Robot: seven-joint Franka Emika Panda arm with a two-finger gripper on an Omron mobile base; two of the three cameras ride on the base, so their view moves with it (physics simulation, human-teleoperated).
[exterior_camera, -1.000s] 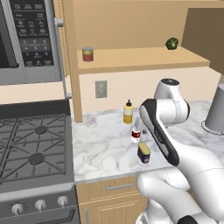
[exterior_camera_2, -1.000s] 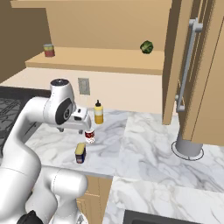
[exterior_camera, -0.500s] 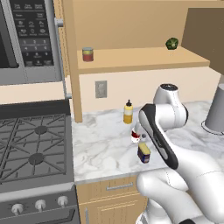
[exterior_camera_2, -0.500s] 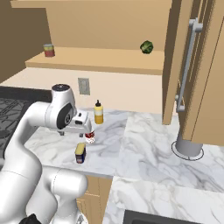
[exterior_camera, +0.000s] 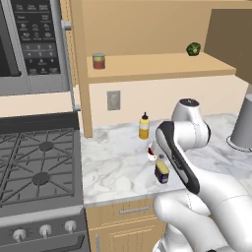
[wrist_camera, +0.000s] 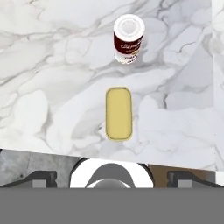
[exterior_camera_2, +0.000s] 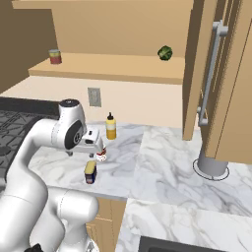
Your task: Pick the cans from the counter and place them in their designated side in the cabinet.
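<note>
Your end effector [exterior_camera_2: 96,149] has dropped lower over the surface [exterior_camera: 118,162], jaws spread wide and holding nothing, above the boxy tin, with the red-and-white can [wrist_camera: 128,38] farther off.

The white arm's upper joint has been lowered step by step over the last second, in the left base view from well above the yellow squeeze bottle's [exterior_camera: 143,126] cap to slightly above it. The two-finger gripper [exterior_camera_2: 100,149] has been brought down with it toward the white-grey veined marble counter [exterior_camera: 115,167], and is now seen above the dark blue boxy tin, with the short round red-and-white can [exterior_camera_2: 101,156] farther off. In the right base view the wrist has been carried down and slightly right.
</note>
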